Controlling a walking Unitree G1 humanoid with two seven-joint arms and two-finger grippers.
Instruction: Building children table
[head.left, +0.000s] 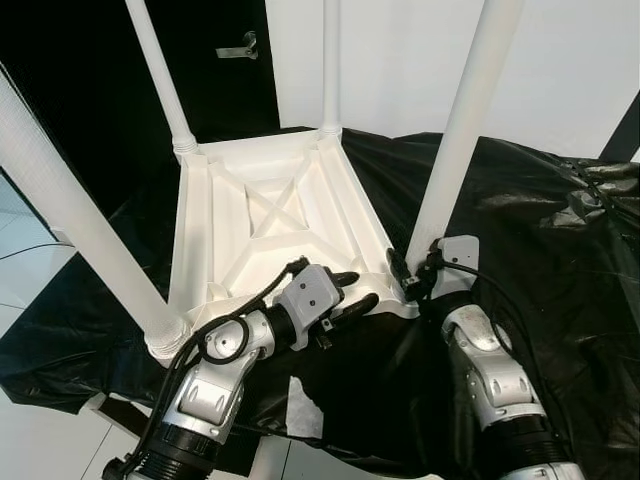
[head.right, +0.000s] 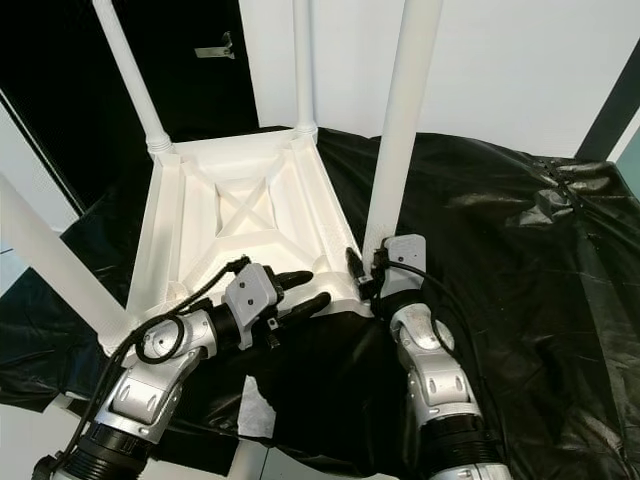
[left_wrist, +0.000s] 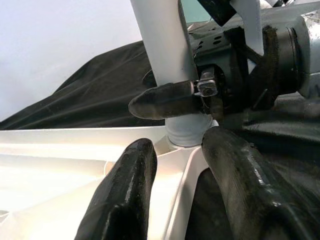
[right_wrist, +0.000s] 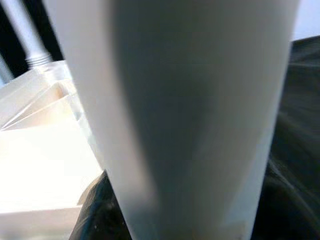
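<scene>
Nearly built: upturned table (head.left: 265, 215), four legs standing.
Right gripper (head.left: 418, 275) pinching near leg (head.left: 455, 140); left gripper (head.left: 352, 292) spread, straddling frame edge.

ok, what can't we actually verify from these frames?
- Right gripper finger state: eye views, hidden behind the near-right leg; right wrist view is blurred by that leg.
- Leg tops: cut off by the upper edge in eye views.
- Whether that leg is fully seated in the white tabletop: the joint is seen only from outside.
</scene>
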